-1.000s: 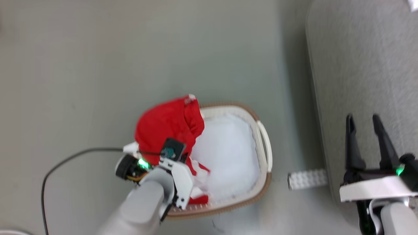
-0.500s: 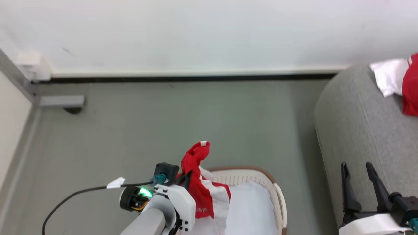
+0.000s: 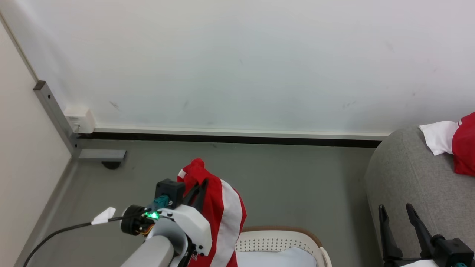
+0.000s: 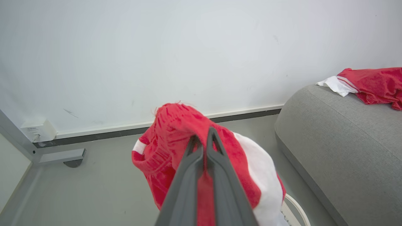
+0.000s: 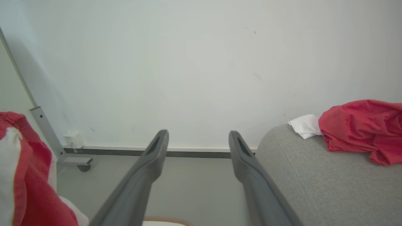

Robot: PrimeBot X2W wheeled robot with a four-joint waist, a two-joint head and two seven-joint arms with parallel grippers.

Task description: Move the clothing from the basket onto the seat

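My left gripper (image 3: 198, 185) (image 4: 204, 136) is shut on a red garment with a white panel (image 3: 219, 215) (image 4: 176, 141), which hangs from it above the white basket (image 3: 282, 241) with the brown rim. Another red and white garment (image 3: 464, 144) (image 4: 370, 83) (image 5: 361, 128) lies on the grey seat (image 3: 412, 178) (image 4: 339, 131) (image 5: 320, 182) at the right. At the lower right, in front of the seat, my right gripper (image 3: 395, 209) (image 5: 198, 135) stands open with nothing between its fingers. The held garment (image 5: 22, 175) also shows at the left edge of the right wrist view.
A pale bluish-white pad (image 3: 274, 257) lies in the basket. A white wall with a dark skirting strip (image 3: 230, 139) runs behind. A grey metal post with a foot (image 3: 100, 154) and a white box (image 3: 79, 118) stand at the left. A black cable (image 3: 66, 231) trails from my left wrist.
The head camera has tilted up from the floor to the wall. My left gripper has lifted the red garment up out of the basket. The right gripper stays open.
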